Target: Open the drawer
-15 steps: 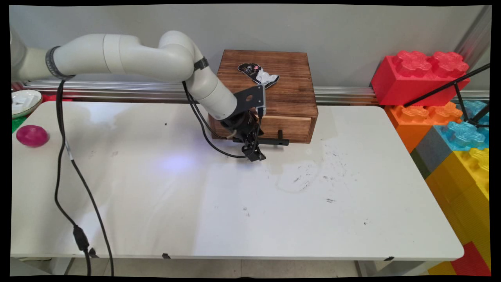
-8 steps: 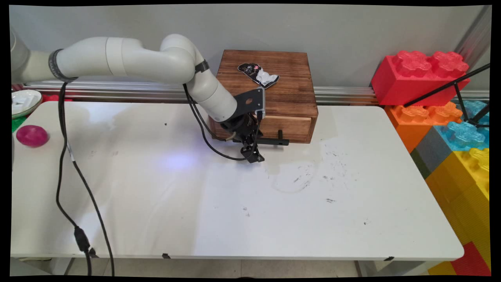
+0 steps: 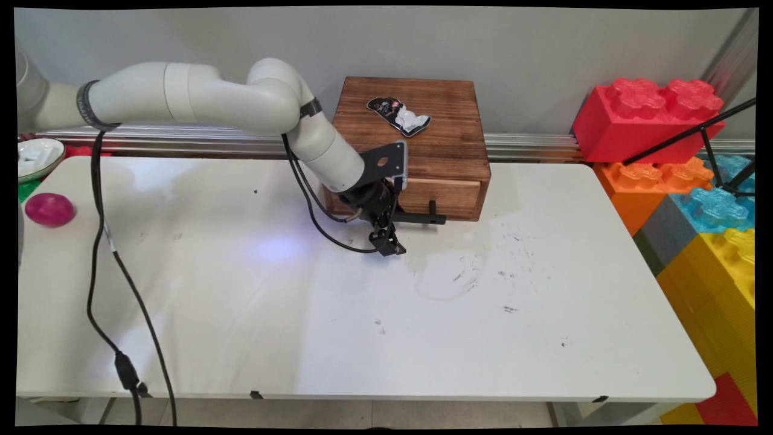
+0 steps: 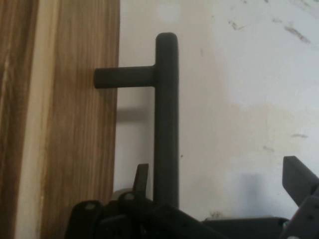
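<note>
A brown wooden box (image 3: pixel 423 136) stands at the table's back, its drawer front (image 3: pixel 444 196) shut and bearing a black T-bar handle (image 3: pixel 418 219). My gripper (image 3: pixel 389 238) hangs low over the table at the handle's left end, pointing down. In the hand view the gripper (image 4: pixel 219 172) is open, and the handle bar (image 4: pixel 166 124) runs up between the fingers, close to the left fingertip (image 4: pixel 141 175) and far from the right one (image 4: pixel 298 174). The drawer front (image 4: pixel 75 124) fills the left side. A crumpled black and white packet (image 3: pixel 400 115) lies on the box top.
A pink ball (image 3: pixel 49 209) and a white dish (image 3: pixel 36 156) sit at the table's far left. Large toy bricks (image 3: pixel 646 118) are stacked past the right edge, with a black tripod leg (image 3: pixel 694 136) across them. A black cable (image 3: pixel 102 241) hangs over the left part.
The gripper has shifted slightly left and lower along the handle's end, and the arm's elbow has dropped a little. The drawer has not moved.
</note>
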{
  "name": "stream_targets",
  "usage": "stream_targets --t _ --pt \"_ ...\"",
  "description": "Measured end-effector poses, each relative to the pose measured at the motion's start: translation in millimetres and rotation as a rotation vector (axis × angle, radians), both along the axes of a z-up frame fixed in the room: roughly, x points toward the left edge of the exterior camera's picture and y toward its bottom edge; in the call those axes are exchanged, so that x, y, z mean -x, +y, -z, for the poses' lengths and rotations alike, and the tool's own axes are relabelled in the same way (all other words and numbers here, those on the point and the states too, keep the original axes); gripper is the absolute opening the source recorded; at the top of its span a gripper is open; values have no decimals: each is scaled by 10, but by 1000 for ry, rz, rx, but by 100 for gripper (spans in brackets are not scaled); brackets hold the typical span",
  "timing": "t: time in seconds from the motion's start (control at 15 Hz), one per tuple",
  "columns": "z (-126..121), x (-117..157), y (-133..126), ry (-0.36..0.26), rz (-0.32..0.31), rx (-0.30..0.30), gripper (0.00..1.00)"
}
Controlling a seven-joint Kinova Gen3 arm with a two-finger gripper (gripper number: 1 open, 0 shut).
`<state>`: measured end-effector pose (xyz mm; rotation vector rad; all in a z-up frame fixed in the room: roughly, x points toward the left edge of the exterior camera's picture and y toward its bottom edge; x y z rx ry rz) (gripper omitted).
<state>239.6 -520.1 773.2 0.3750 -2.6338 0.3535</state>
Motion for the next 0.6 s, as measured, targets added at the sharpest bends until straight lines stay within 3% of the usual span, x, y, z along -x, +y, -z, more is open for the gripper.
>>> stream_targets --t 0.6 --pt "24 38 186 10 26 -27 100"
